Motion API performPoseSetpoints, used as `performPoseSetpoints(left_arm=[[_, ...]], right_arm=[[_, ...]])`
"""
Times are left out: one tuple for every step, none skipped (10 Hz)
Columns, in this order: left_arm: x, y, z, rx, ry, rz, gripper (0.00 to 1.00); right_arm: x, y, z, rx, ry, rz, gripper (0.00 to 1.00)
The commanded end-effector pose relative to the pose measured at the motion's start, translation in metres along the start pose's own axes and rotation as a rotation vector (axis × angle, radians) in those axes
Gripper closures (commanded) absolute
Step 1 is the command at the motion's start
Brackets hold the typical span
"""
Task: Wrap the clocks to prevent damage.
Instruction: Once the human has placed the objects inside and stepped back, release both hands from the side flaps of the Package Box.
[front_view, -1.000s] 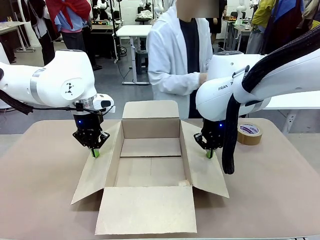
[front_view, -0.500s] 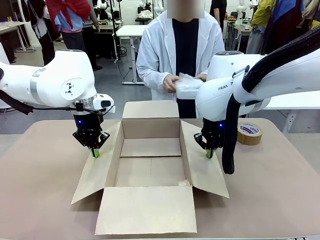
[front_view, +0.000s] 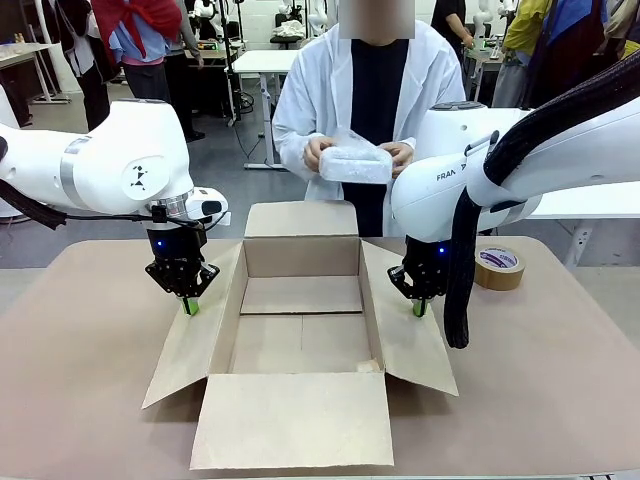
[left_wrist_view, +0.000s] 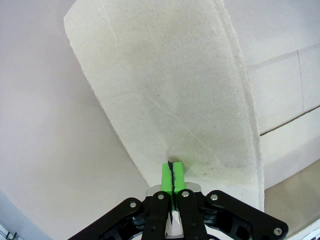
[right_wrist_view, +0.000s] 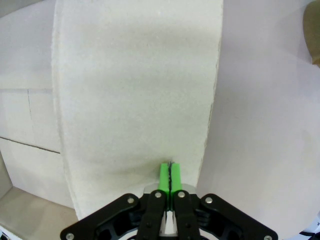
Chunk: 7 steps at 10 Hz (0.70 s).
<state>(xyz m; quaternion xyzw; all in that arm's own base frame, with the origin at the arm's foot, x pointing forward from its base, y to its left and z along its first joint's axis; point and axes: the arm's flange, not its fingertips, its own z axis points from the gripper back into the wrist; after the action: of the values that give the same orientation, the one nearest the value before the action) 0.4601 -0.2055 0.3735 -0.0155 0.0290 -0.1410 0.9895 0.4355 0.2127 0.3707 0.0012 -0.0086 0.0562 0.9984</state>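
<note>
The clocks show as one lumpy bundle of white bubble wrap (front_view: 355, 163), held in both of the person's hands at chest height behind the open brown carton (front_view: 300, 257). My left gripper (front_view: 191, 305) is shut, its green tips resting on the carton's left flap (front_view: 195, 345). In the left wrist view that gripper (left_wrist_view: 172, 172) touches the flap (left_wrist_view: 165, 90) with nothing between its pads. My right gripper (front_view: 419, 308) is shut too, tips down on the right flap (front_view: 412, 345). The right wrist view has this gripper (right_wrist_view: 170, 175) pressed to the flap (right_wrist_view: 135, 90).
A roll of brown tape (front_view: 497, 266) lies on the table at the right, beyond my right arm. The carton's front flap (front_view: 292, 420) lies flat toward me. Bare tabletop (front_view: 80, 360) extends on both sides of the carton.
The person has turned to face the table and brought the bubble-wrap bundle up in front of the chest. Neither arm has moved.
</note>
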Motion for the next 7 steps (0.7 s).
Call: performPoseSetpoints(left_arm=[[-0.0011,0.0001,-0.0006,0.003,0.008,-0.009,1.00],[-0.0011,0.0001,-0.0006,0.003,0.008,-0.009,1.00],[-0.0011,0.0001,-0.0006,0.003,0.008,-0.009,1.00],[-0.0011,0.0001,-0.0006,0.003,0.008,-0.009,1.00],[-0.0011,0.0001,-0.0006,0.003,0.008,-0.009,1.00],[-0.0011,0.0001,-0.0006,0.003,0.008,-0.009,1.00],[-0.0011,0.0001,-0.0006,0.003,0.008,-0.009,1.00]], right_arm=[[-0.0007,0.0006,-0.0004,-0.008,0.001,0.006,0.99],[-0.0007,0.0006,-0.0004,-0.008,0.001,0.006,0.99],[-0.0007,0.0006,-0.0004,-0.008,0.001,0.006,0.99],[-0.0007,0.0006,-0.0004,-0.008,0.001,0.006,0.99],[-0.0007,0.0006,-0.0004,-0.008,0.001,0.006,0.99],[-0.0007,0.0006,-0.0004,-0.008,0.001,0.006,0.99],[-0.0007,0.0006,-0.0004,-0.008,0.001,0.006,0.99]])
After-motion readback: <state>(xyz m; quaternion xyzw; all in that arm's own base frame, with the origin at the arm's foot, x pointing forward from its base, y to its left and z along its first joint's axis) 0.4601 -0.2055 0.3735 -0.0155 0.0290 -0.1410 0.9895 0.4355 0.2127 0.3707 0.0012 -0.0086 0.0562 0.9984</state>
